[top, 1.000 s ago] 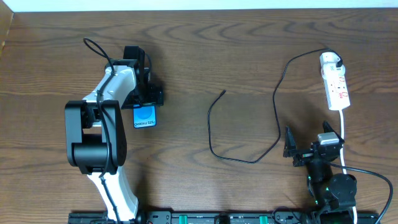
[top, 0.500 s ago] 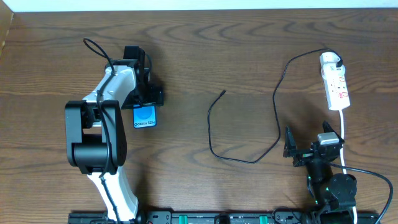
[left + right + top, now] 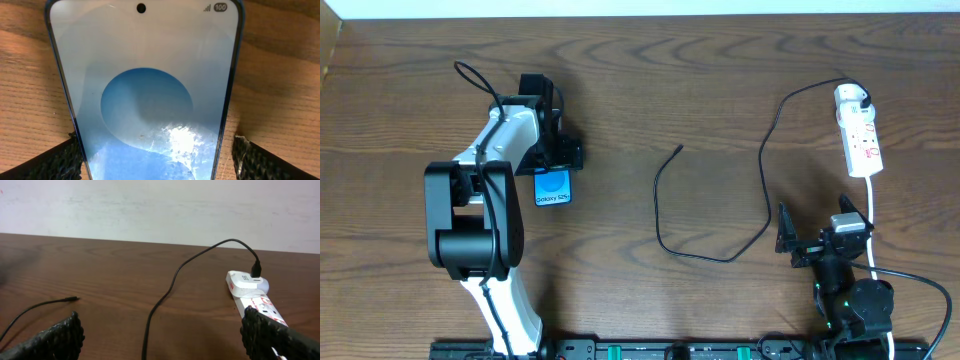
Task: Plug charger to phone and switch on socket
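The phone (image 3: 552,187) lies flat on the table at the left, blue screen up; it fills the left wrist view (image 3: 145,90). My left gripper (image 3: 552,165) is open and low over the phone, one finger on each side (image 3: 157,160), with a small gap showing on the right. The charger's black cable (image 3: 660,215) loops across the middle, its free plug (image 3: 678,149) lying on the wood. Its white adapter (image 3: 852,97) sits in the socket strip (image 3: 862,145) at the far right. My right gripper (image 3: 815,230) is open and empty near the front right; the cable (image 3: 165,292) and strip (image 3: 257,302) lie ahead of its fingers (image 3: 160,340).
The strip's white cord (image 3: 873,225) runs forward past my right arm. The table's far edge meets a white wall (image 3: 160,205). Bare wood lies between the phone and the cable's plug end (image 3: 72,299).
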`<action>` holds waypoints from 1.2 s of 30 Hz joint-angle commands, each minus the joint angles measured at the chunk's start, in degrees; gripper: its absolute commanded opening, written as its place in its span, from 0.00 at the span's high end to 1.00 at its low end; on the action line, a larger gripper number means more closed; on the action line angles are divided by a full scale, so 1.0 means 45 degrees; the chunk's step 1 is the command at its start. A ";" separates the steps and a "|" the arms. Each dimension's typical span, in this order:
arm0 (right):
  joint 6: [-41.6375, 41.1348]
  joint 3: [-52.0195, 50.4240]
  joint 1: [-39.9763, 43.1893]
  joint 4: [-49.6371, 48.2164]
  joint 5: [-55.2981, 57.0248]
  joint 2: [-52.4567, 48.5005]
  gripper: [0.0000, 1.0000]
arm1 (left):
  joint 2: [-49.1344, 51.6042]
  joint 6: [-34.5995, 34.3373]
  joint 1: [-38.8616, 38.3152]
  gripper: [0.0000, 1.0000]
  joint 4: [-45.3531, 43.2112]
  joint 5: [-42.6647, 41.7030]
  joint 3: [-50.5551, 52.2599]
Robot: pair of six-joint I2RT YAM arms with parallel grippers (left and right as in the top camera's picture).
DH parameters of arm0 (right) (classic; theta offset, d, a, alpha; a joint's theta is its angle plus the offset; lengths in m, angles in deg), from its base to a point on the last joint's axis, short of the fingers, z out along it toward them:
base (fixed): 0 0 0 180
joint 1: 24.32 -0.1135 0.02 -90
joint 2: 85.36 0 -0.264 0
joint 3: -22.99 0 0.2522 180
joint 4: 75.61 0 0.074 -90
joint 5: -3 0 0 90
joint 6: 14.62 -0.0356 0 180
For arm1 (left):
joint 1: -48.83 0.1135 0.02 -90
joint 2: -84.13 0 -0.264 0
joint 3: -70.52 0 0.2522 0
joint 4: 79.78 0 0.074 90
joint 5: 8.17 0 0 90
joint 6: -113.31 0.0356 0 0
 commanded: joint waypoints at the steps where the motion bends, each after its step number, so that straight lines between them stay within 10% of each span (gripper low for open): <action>1: 0.0092 -0.0034 -0.0073 0.0049 0.0102 0.0078 0.01 | 0.0597 -0.0126 0.0063 0.06 -0.0039 0.0884 0.0568; 36: 0.0092 -0.0034 -0.0073 0.0049 0.0102 0.0078 0.01 | -0.0253 -0.0141 0.0063 0.32 -0.0039 0.0748 0.0641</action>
